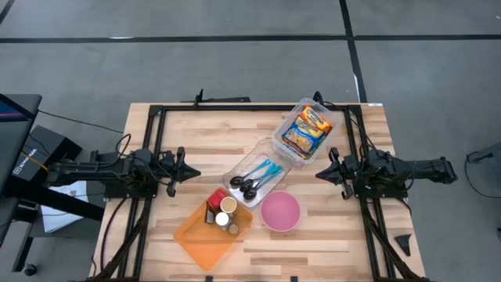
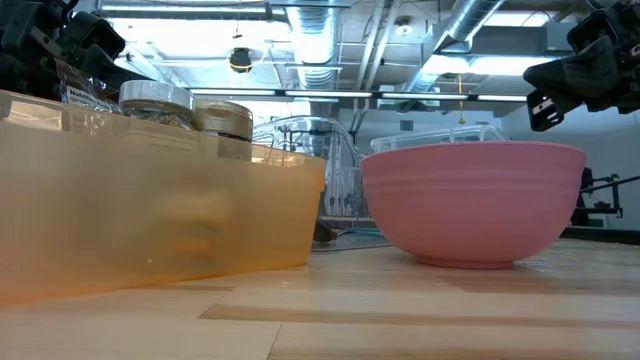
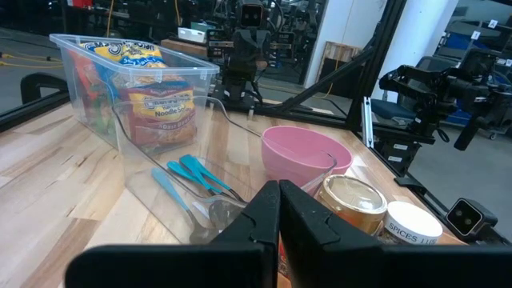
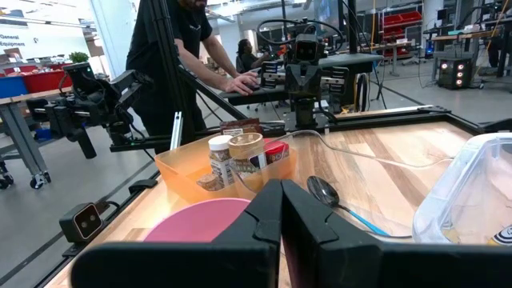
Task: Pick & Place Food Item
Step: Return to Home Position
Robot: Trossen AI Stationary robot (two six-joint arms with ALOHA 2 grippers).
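Note:
Instant-noodle packets (image 1: 305, 129) lie in a clear plastic bin (image 3: 80, 88) at the table's far right. A clear tray holds blue-handled spoons (image 1: 258, 176) mid-table. In front of it stand a pink bowl (image 1: 279, 211) and an orange bin (image 1: 211, 227) with spice jars (image 3: 352, 200). My left gripper (image 1: 192, 172) hovers level at the left, shut, pointing toward the table's middle. My right gripper (image 1: 319, 174) hovers level at the right, shut, facing it. Neither one holds anything.
A black frame (image 1: 156, 117) runs around the table's left, far and right sides. Bare wood (image 1: 211, 137) lies between the left arm and the noodle bin. Beyond the table's left side, a person in black (image 4: 180, 48) leans over a bench.

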